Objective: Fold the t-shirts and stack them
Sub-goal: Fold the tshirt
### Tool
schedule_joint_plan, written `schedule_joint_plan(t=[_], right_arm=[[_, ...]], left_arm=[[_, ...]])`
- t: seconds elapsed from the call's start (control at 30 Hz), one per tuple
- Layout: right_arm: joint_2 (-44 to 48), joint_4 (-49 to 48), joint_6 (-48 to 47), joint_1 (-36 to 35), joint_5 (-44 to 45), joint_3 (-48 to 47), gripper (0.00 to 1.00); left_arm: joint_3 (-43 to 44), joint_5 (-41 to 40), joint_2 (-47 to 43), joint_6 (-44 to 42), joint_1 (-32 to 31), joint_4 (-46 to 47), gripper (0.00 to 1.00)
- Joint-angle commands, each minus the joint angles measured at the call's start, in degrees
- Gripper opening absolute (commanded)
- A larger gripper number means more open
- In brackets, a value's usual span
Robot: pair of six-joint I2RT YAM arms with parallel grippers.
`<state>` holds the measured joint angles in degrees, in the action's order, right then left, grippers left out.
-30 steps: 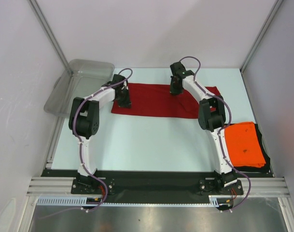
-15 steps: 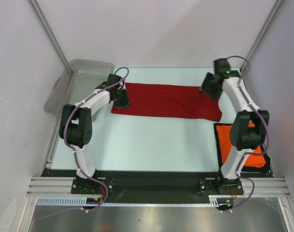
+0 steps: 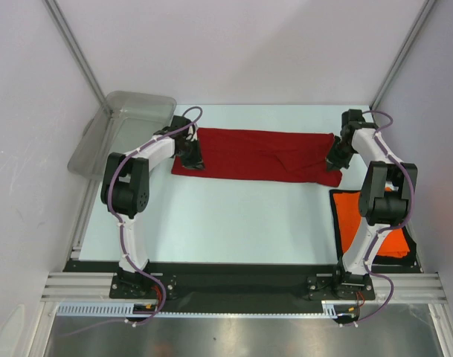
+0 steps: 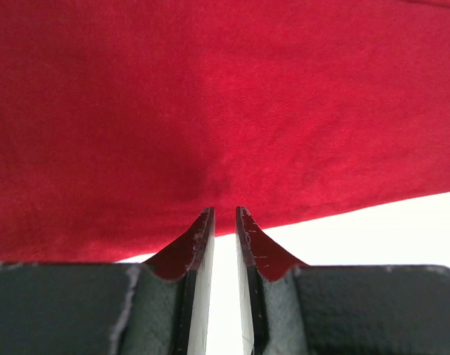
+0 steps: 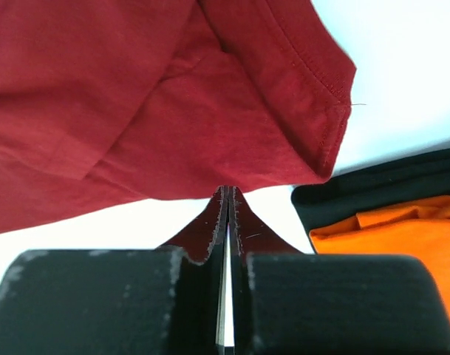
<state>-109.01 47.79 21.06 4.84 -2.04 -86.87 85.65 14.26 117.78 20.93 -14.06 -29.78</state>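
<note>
White walls and slanting metal posts close in a pale worktop (image 3: pixel 241 216), and most of its near half lies bare between the two arms. Across the far half the dark red t-shirt (image 3: pixel 263 155) stretches as a long flat band, its near edge almost straight. At that band's left end sits the left end effector (image 3: pixel 193 158); in its wrist view the fingers (image 4: pixel 203 244) stand only a slit apart with the shirt's near edge right at their tips, and I cannot tell whether they pinch it. Out beyond this end effector, against the wall, a translucent grey tub (image 3: pixel 129 119) tilts over the worktop's far left corner. At the band's right end the right end effector (image 3: pixel 335 160) is closed tight, with the cloth edge beneath the empty fingertips; just beside them a stitched sleeve hem (image 5: pixel 329 111) curls over, leaving a narrow strip of open worktop toward the right wall. Nearer the arm bases from this end effector lies the folded orange t-shirt (image 3: pixel 350 216) on a black cloth (image 5: pixel 372 185), just apart from the red shirt's corner.
</note>
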Motion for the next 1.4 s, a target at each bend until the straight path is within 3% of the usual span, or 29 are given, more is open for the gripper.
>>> schedule_joint_plan(t=[0.0, 0.23, 0.5, 0.73, 0.83, 1.07, 1.23, 1.37], right_arm=[[-1.9, -1.8, 0.0, 0.2, -0.2, 0.9, 0.0], [-8.5, -4.3, 1.6, 0.3, 2.0, 0.8, 0.0], [-13.7, -6.7, -0.4, 0.9, 16.5, -4.2, 0.0], [-13.6, -3.5, -1.5, 0.9, 15.9, -9.7, 0.06], [-10.6, -1.7, -1.7, 0.9, 15.1, -10.4, 0.2], [-2.4, 1.5, -0.8, 2.1, 9.3, -9.2, 0.64], [5.5, -5.5, 10.0, 6.0, -6.5, 1.9, 0.75], [11.0, -18.7, 20.6, 5.2, -15.2, 13.5, 0.79]], left_arm=[[2.2, 1.6, 1.3, 0.4, 1.0, 0.1, 0.22], [3.3, 0.9, 4.2, -0.9, 3.0, -1.6, 0.22], [5.0, -0.5, 6.7, -2.1, 3.7, -3.5, 0.22], [3.0, -1.3, 3.7, -2.9, 3.6, -3.4, 0.22], [1.1, -2.1, -1.3, -2.6, 3.3, -2.8, 0.29], [-6.2, -6.0, -14.2, -1.9, 2.6, -2.7, 0.37], [-10.9, -8.7, -20.5, -2.0, 2.6, -4.2, 0.43], [-14.1, -10.9, -21.3, -0.1, 2.6, -4.1, 0.45]])
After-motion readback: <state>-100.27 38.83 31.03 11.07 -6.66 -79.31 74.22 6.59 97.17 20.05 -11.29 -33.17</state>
